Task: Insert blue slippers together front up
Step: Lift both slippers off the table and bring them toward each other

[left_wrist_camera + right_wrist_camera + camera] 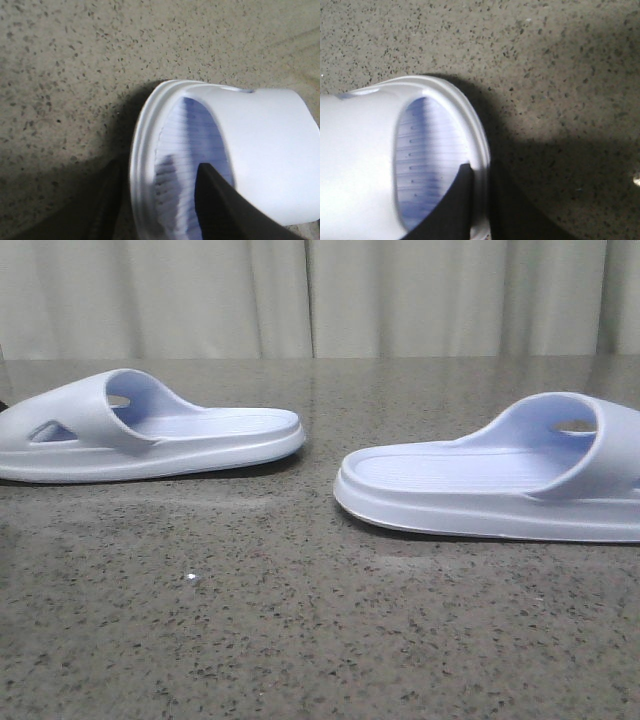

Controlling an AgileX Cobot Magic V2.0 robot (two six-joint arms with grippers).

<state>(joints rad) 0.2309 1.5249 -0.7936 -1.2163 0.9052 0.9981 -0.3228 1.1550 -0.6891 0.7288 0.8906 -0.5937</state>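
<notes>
Nearest the front camera is bare speckled grey stone table (300,640), with nothing on it up to the two blue slippers. The right slipper (500,480) lies a little closer, its open heel end pointing toward the middle and its strap running off the right edge of the view. The left slipper (150,435) sits slightly further back, mirrored, its strap at the left with a triangular side hole showing and its heel end pointing toward the other. Both rest flat on their soles, well apart, with open table between the two heels. Behind them hangs a pale pleated curtain (320,295).

Only a dark bit of a gripper shows at the left edge of the front view, but each wrist camera looks down on a slipper. The left gripper (160,200) has one dark finger inside on the ribbed footbed and the other outside the sole rim, so its jaws straddle the side wall; whether they already pinch it I cannot tell. The right gripper (475,200) stands likewise, one finger on the footbed and a darker shape outside the rim, the grip equally unclear.

By my reading the task is at its start: both arms are placed at the slippers, yet nothing is lifted, turned front-up or nested. Gripping, raising, aligning and sliding one slipper into the other all remain.
</notes>
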